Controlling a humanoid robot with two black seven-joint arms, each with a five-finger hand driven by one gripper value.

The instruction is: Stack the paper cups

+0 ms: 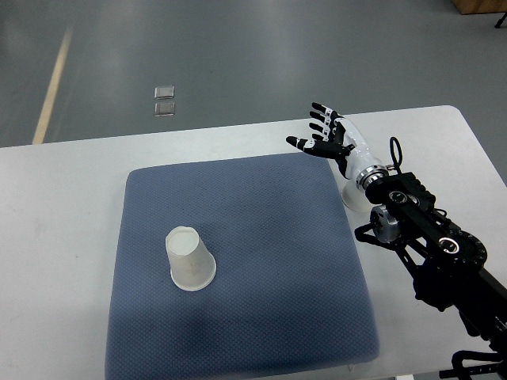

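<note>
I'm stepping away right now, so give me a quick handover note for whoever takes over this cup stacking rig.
Right robot hand: open, fingers spread, holding nothing, raised over the far right corner of the blue mat.
Left arm: not in view.
One paper cup stands upside down on the mat's left half.
A second white cup-like object sits off the mat's right edge, mostly hidden under the right wrist.
Done: nothing stacked.
Left: grasp one cup and stack it with the other.
</note>
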